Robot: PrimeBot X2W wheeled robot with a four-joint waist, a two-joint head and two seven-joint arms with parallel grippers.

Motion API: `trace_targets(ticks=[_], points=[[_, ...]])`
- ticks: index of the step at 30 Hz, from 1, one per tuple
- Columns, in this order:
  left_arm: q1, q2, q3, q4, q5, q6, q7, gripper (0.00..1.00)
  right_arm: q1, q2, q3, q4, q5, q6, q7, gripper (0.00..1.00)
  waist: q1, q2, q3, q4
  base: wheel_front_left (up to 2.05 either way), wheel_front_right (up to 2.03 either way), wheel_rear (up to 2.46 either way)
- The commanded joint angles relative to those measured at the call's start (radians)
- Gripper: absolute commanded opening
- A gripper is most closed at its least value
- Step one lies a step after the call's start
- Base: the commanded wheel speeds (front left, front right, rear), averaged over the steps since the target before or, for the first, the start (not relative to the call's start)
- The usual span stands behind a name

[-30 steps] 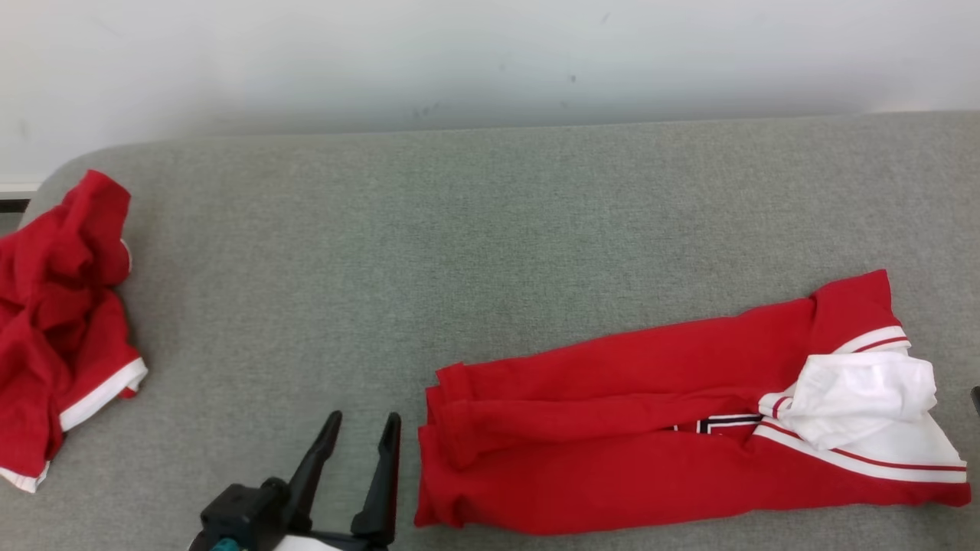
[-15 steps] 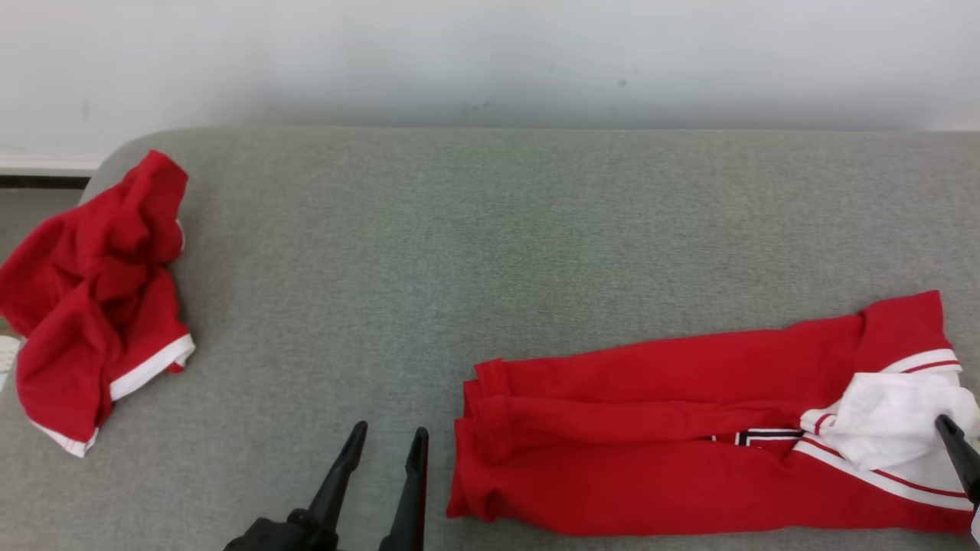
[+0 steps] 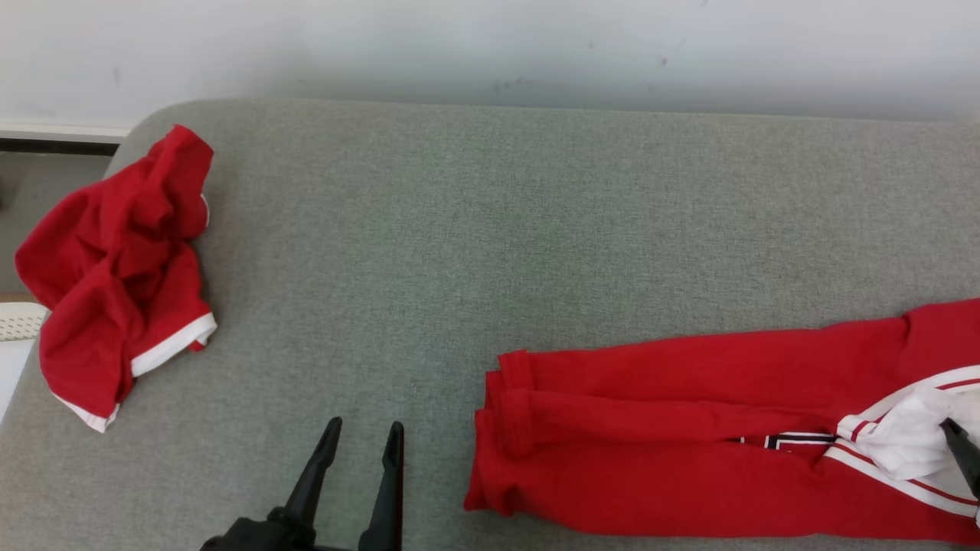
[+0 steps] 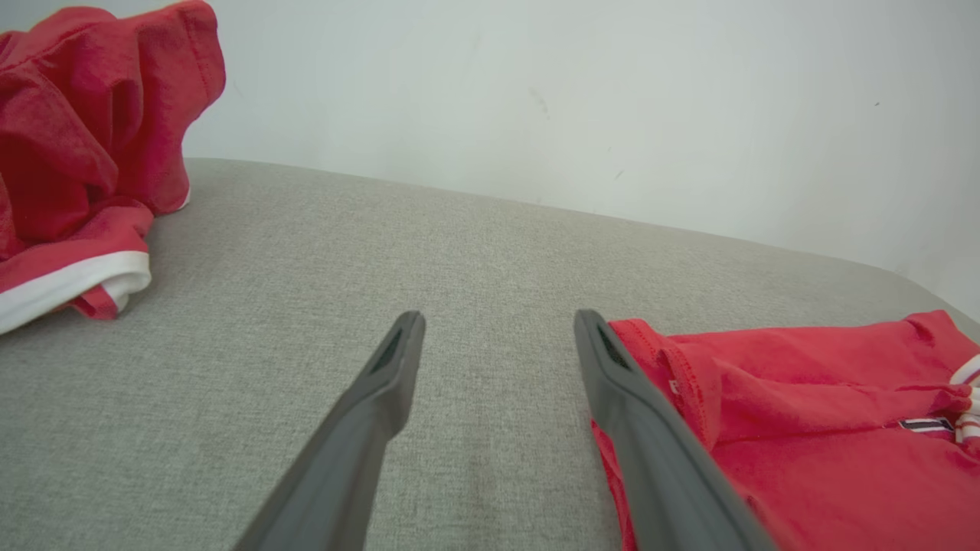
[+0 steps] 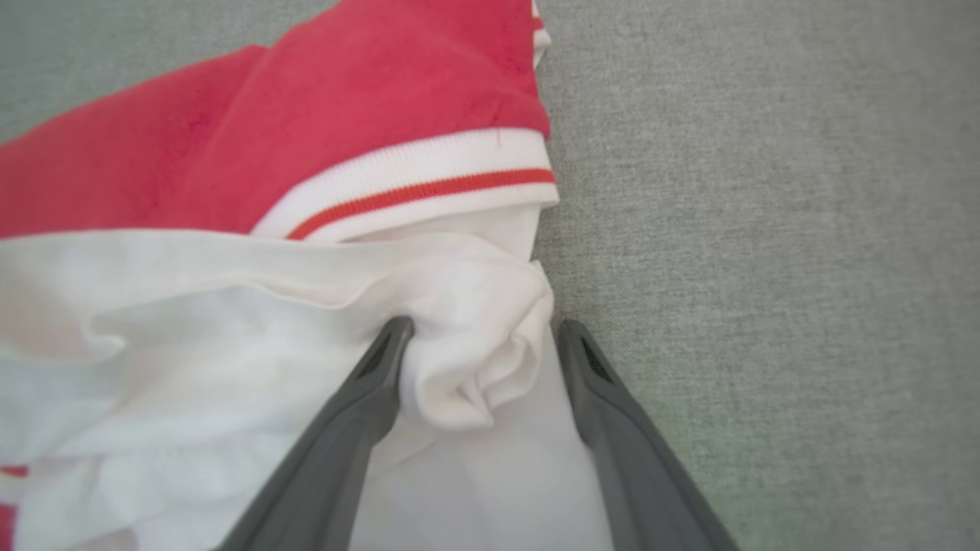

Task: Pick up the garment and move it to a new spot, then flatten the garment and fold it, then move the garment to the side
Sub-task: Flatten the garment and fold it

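Right end effector has reached the garment, straddling its white fold.

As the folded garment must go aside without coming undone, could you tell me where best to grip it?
Grip the folded garment at both short ends. At its right end the raised white bunch gives something to pinch; the right fingers straddle it, open. The left fingers could come from the left onto the stacked hem, probably holding the layers together.
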Motion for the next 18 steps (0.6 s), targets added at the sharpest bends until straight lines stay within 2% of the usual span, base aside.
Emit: trace_targets(ticks=[1, 5, 6, 8, 14, 18], points=[[-0.001, 0.000, 0.004, 0.003, 0.008, -0.005, -0.002, 1.00, 0.006, 0.031, 0.042, 0.017, 0.022, 0.006, 0.027, 1.00, 0.0000, 0.0000, 0.003, 0.003, 0.00, 0.00, 0.00], [-0.012, -0.002, 0.007, 0.010, 0.011, -0.018, -0.001, 1.00, -0.005, 0.045, 0.106, 0.008, 0.104, 0.008, 0.031, 1.00, 0.0000, 0.0000, 0.006, 0.012, 0.00, 0.00, 0.00], [-0.012, -0.002, 0.007, 0.013, 0.004, -0.016, -0.001, 1.00, -0.009, 0.045, 0.113, 0.012, 0.120, 0.008, 0.026, 0.51, 0.0000, 0.0000, 0.005, 0.015, 0.00, 0.00, 0.00], [-0.014, -0.003, 0.004, 0.015, -0.009, -0.014, -0.002, 1.00, -0.018, 0.041, 0.126, 0.024, 0.146, 0.008, 0.016, 0.02, 0.0000, 0.0000, 0.004, 0.019, 0.00, 0.00, 0.00], [-0.008, -0.003, 0.000, 0.023, -0.019, -0.011, -0.002, 1.00, -0.043, 0.017, 0.121, 0.068, 0.215, 0.003, -0.025, 0.00, 0.0000, 0.0000, -0.011, 0.025, 0.00, 0.00, 0.00], [0.005, -0.003, 0.004, 0.025, -0.022, -0.008, -0.002, 1.00, -0.039, -0.033, 0.091, 0.083, 0.247, 0.001, -0.051, 0.00, 0.0000, 0.0000, -0.026, 0.020, 0.00, 0.00, 0.00]])
